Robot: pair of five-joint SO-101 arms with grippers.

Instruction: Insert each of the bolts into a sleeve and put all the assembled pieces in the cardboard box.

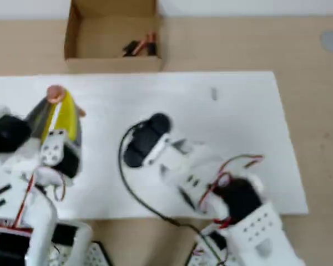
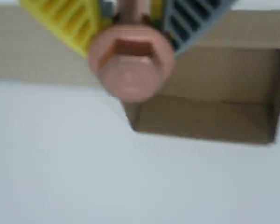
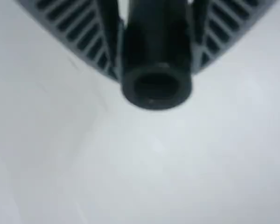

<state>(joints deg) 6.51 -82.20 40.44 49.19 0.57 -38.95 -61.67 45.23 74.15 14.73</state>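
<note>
**A:** What is each arm holding?

**B:** The left jaws pinch a copper-pink bolt (image 2: pixel 130 65). Its hexagonal head sticks out past the jaw tips, above the left side of the white sheet (image 1: pixel 238 122) on the counter (image 1: pixel 311 83). The right jaws pinch a black sleeve (image 3: pixel 156 86) over the middle of the sheet, with its open bore facing outward.

**A:** Are they joined yet?

**B:** No, bolt and sleeve are well apart. I judge this is the step just before insertion.

**A:** And the cardboard box (image 1: pixel 77 39)?

**B:** It sits open just beyond the sheet's far edge. What look like two black-and-orange assembled pieces lie inside.

**A:** What does the next move need?

**B:** Probably bringing the arms together with the bolt's shank lined up on the bore. How much shank is free of the jaws, I cannot tell.
</note>
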